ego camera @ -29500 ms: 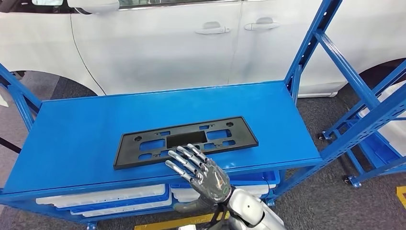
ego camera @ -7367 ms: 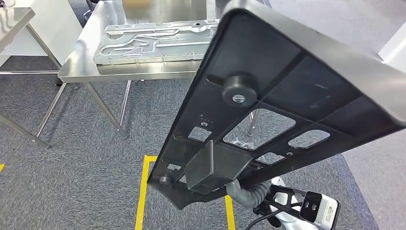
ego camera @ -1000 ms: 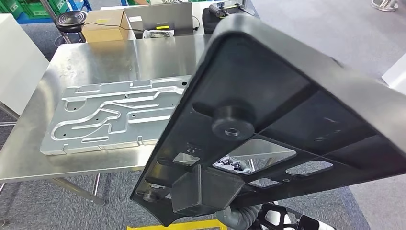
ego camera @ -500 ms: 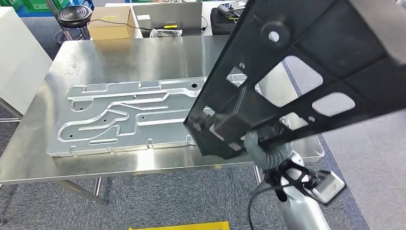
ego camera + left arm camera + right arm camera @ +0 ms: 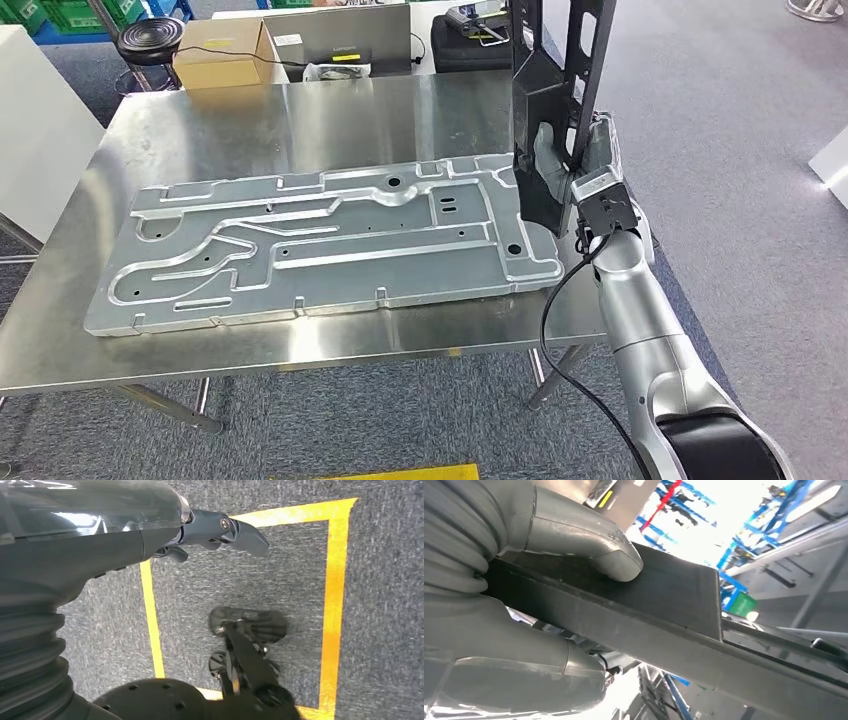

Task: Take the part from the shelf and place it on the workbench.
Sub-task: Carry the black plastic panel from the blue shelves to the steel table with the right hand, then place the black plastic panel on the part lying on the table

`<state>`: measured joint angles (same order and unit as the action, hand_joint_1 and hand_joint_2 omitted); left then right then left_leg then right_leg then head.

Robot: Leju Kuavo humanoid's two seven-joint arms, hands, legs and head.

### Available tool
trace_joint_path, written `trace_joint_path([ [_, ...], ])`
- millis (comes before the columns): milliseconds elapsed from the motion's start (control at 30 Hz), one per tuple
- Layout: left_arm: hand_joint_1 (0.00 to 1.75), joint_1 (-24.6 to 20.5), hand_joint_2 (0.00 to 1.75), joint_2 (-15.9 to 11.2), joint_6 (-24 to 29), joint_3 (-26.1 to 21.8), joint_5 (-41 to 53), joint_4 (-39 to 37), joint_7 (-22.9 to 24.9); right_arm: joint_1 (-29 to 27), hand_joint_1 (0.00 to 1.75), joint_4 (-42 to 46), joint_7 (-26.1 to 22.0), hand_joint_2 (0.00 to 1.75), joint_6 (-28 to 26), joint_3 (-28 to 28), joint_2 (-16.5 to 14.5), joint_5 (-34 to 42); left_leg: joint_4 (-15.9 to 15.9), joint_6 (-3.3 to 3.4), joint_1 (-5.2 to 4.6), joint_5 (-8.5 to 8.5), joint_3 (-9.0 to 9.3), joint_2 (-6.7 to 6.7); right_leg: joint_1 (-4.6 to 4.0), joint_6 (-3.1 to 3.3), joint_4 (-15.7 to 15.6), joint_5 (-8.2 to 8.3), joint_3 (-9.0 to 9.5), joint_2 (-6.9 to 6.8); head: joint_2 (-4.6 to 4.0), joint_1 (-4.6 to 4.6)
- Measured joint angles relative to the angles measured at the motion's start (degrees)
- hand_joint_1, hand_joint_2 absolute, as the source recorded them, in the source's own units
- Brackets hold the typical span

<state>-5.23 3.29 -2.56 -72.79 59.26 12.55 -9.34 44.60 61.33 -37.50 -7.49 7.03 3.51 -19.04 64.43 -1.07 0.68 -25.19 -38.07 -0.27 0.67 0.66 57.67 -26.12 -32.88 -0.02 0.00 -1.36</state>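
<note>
Swung up since the frame half a second earlier, the black plastic part (image 5: 548,110) now stands nearly edge-on and upright at the far right end of the steel counter (image 5: 300,120), where it had lain broad and tilted across the head view. The camera has also shifted slightly, so the counter sits a little differently in the picture.

Right hand (image 5: 552,160): clamped on the part; in the right wrist view the grey thumb (image 5: 589,535) presses one face of the black panel (image 5: 664,605) and the fingers wrap the opposite face. The part's lower end appears just above or beside the right end of the large machined aluminium plate (image 5: 320,245) that lies flat on the counter; whether it touches cannot be told.

Left hand (image 5: 220,530): hangs over grey carpet and yellow floor tape (image 5: 335,605), holding nothing, fingers loosely curled.

Progress, as judged: the part is off the shelf and carried to the counter. Remaining: lower it flat onto the aluminium plate, release, and withdraw. A cardboard box (image 5: 220,55) and a laptop (image 5: 340,35) stand beyond the far edge.
</note>
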Motion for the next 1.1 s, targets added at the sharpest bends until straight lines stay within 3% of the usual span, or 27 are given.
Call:
trace_joint_path([
  [67,0.0,0.0,1.75,0.0,0.0,-0.1,-0.1,0.0,-0.1,2.4,1.75,-3.4,0.7,1.75,-2.3,0.6,-0.1,-3.7,-5.1,0.47,-0.19,1.66,2.06,-0.01,-0.2,-0.45,0.3,-0.3,-0.03,-0.02,0.0,0.01],
  [200,0.0,-0.1,1.75,0.0,-0.3,-0.4,-0.1,0.0,-0.6,8.6,1.75,-12.0,7.0,1.75,-7.9,6.1,-1.6,-20.9,-6.5,1.69,-0.32,1.5,2.61,0.13,-0.13,-1.51,1.0,-0.97,-0.57,0.09,0.0,0.01],
  [267,0.0,-0.5,1.75,0.0,-0.4,-0.4,0.0,0.0,-0.8,11.8,1.75,-16.8,10.8,1.75,-8.2,10.0,-3.0,-28.1,-6.9,2.23,-0.14,1.61,2.89,0.24,0.04,-1.9,5.3,-3.43,-2.54,0.06,0.0,0.01],
  [333,0.0,-0.7,1.75,0.0,-0.5,-0.4,0.2,0.0,-0.9,14.2,1.75,-21.2,13.7,1.75,-7.6,13.8,-4.6,-32.4,-6.9,2.53,-0.16,1.52,2.97,0.18,0.09,-2.16,13.5,-6.84,-6.64,0.03,0.0,0.0],
  [367,0.0,-0.8,1.75,0.0,-0.6,-0.5,0.3,0.0,-0.9,14.9,1.75,-23.2,14.9,1.75,-7.0,15.5,-5.4,-34.1,-6.9,2.58,-0.16,1.45,3.04,0.07,0.11,-2.21,16.7,-7.66,-8.39,0.03,0.0,0.01],
  [400,0.0,-0.8,1.75,0.0,-0.6,-0.5,0.3,0.0,-1.0,15.6,1.75,-25.0,15.9,1.75,-6.0,17.1,-6.2,-35.7,-6.8,2.59,-0.16,1.35,3.18,-0.07,0.11,-2.19,18.2,-7.44,-9.38,0.03,0.0,0.01],
  [433,0.0,-0.7,1.75,0.0,-0.7,-0.5,0.4,0.0,-1.0,16.2,1.75,-26.8,16.9,1.75,-4.7,18.8,-6.9,-37.6,-6.8,2.54,-0.16,1.23,3.39,-0.25,0.1,-2.05,16.9,-5.88,-9.08,0.03,0.0,0.02],
  [500,0.0,-0.6,1.75,0.1,-0.9,-0.5,0.6,0.0,-1.1,17.6,1.75,-30.1,18.8,1.75,-1.4,22.2,-8.4,-41.1,-6.7,2.23,-0.18,0.87,3.84,-0.51,-0.04,-1.43,9.0,-1.04,-5.92,0.02,0.0,0.02],
  [567,0.0,-0.6,1.75,0.2,-1.1,-0.5,0.8,0.0,-1.1,18.7,1.75,-33.1,20.3,1.75,2.0,25.4,-10.0,-44.1,-6.6,1.73,-0.33,0.55,3.92,-0.6,-0.4,-0.81,2.3,1.58,-3.21,0.01,0.0,0.01],
  [633,0.0,-0.5,1.75,0.3,-1.2,-0.5,0.9,0.0,-1.2,19.1,1.75,-35.5,21.6,1.75,5.0,28.3,-11.4,-46.5,-6.6,1.14,-0.41,0.46,3.78,-0.51,-0.7,-0.42,0.9,1.52,-2.72,0.11,0.0,0.0],
  [733,0.0,-0.5,1.75,0.3,-1.5,-0.4,1.1,0.0,-1.4,19.0,1.75,-38.2,23.5,1.75,8.1,31.9,-13.3,-48.2,-5.4,0.23,-0.3,-0.64,3.33,-0.29,-0.41,0.46,0.1,1.71,-2.34,0.19,0.0,-0.01],
  [767,0.0,-0.5,1.75,0.3,-1.6,-0.4,1.2,0.0,-1.5,18.9,1.75,-38.9,24.1,1.75,8.8,32.7,-13.9,-48.2,-3.2,-0.05,-0.22,-1.91,2.38,-0.23,-0.24,0.72,-0.2,1.76,-2.14,0.18,0.0,-0.01],
  [833,0.0,-0.6,1.75,0.4,-1.7,-0.4,1.4,0.0,-1.5,18.5,1.75,-40.3,25.0,1.75,9.8,33.7,-14.8,-47.9,4.4,-0.53,-0.01,-5.32,-1.23,-0.14,-0.22,1.01,-0.2,1.67,-1.98,0.16,0.0,-0.02],
  [900,0.0,-0.5,1.75,0.4,-1.9,-0.4,1.6,0.0,-1.6,17.6,1.75,-41.3,25.6,1.75,10.1,34.3,-15.3,-47.6,9.8,-0.87,0.14,-6.61,-4.22,-0.11,-0.27,1.08,-0.2,1.53,-1.82,0.2,0.0,-0.02],
  [933,0.0,-0.4,1.75,0.4,-2.1,-0.4,1.6,0.0,-1.7,17.3,1.75,-41.7,25.9,1.75,10.1,34.5,-15.4,-47.5,9.4,-0.94,0.2,-5.61,-4.21,-0.09,-0.27,1.03,-0.2,1.43,-1.67,0.26,0.0,-0.02],
  [967,0.0,-0.4,1.75,0.4,-2.2,-0.4,1.7,0.0,-1.8,17.1,1.75,-42.0,26.0,1.75,10.1,34.5,-15.5,-47.5,6.5,-0.95,0.29,-3.63,-2.95,-0.08,-0.24,0.94,-0.1,1.29,-1.43,0.35,0.0,-0.02],
  [1033,0.0,-0.4,1.75,0.3,-2.4,-0.4,1.8,0.0,-2.0,16.9,1.75,-42.5,26.3,1.75,10.1,34.6,-15.6,-47.4,-1.8,-0.8,0.35,0.16,1.16,-0.07,-0.31,0.56,-0.1,0.91,-0.92,0.57,0.0,-0.02],
  [1100,0.0,-0.6,1.75,0.3,-2.5,-0.3,2.0,0.0,-2.2,16.7,1.75,-43.0,26.6,1.75,9.8,34.7,-15.6,-47.5,-6.3,-0.27,0.19,1.23,3.52,-0.11,-0.49,0.03,0.0,0.72,-0.71,0.8,0.0,-0.02],
])
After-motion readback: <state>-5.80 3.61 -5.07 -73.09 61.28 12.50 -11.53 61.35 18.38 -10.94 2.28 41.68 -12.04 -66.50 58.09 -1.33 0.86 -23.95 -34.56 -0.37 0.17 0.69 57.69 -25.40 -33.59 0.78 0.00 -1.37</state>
